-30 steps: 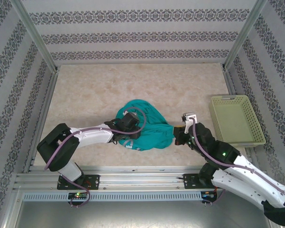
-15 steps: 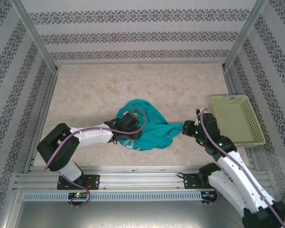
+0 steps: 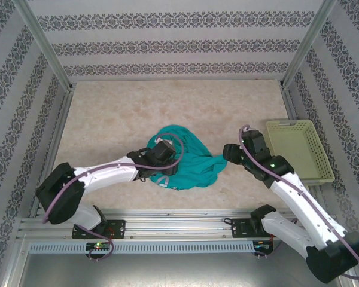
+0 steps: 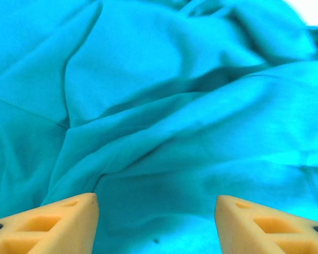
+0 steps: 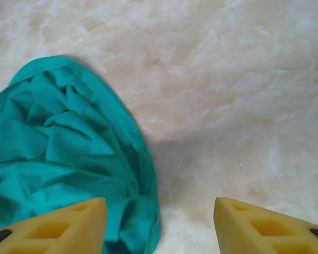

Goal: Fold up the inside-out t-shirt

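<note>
The left arm rose from its base at the near edge of the worktop. Its elbow was folded out toward the near left corner, and the forearm ran low and nearly level to the right. The right arm rose from its base at the near edge. Its elbow was swung out past the near right corner, and the forearm reached back to the left and away.

The left gripper hung directly over the inside-out t-shirt. Its yellow fingers were spread wide, with creased cloth below the gap and nothing clasped. The right gripper stood at the shirt's right margin with its jaws likewise apart. One finger was over the cloth hem and the other over bare worktop.

The t-shirt lay bunched in a rumpled heap near the middle of the near edge, between the two grippers. A pale yellow-green basket sat at the right edge of the worktop, apart from the shirt.
</note>
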`<state>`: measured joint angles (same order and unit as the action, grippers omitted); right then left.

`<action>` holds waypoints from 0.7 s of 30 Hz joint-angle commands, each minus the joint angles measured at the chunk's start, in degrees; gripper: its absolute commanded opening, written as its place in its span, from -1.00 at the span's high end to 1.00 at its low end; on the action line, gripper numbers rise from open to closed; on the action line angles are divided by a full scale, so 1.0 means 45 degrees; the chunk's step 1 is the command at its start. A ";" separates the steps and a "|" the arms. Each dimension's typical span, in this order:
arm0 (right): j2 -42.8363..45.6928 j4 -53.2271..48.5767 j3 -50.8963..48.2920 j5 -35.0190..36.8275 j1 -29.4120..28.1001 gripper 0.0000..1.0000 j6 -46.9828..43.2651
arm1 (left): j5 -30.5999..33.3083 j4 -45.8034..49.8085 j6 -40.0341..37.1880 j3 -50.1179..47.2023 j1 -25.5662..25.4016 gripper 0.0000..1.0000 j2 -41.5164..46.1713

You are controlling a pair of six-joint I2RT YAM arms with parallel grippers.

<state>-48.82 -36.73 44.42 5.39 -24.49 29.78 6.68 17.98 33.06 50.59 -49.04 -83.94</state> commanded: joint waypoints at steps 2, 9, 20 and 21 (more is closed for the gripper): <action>0.1336 -0.0945 -0.0344 0.0384 -0.0443 -0.11 0.0887 | 0.1993 0.1303 -0.0924 0.1248 -0.1743 -0.27 0.0681; 0.2902 -0.0504 -0.1590 0.0249 -0.0671 -0.16 0.2289 | 0.1966 0.1009 -0.1330 0.2962 -0.3210 -0.34 -0.1143; 0.3503 0.0264 -0.2408 -0.0453 -0.0703 -0.24 0.2565 | 0.3657 0.2972 -0.0444 0.6133 -0.3193 -0.27 -0.4896; 0.3538 0.0402 -0.2511 -0.0663 -0.0720 -0.24 0.2529 | 0.3746 0.3000 -0.0308 0.6127 -0.3118 -0.20 -0.4939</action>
<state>-33.50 -37.04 34.70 4.60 -26.89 40.60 19.11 26.24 29.80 75.92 -63.37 -105.73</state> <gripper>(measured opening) 0.618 0.622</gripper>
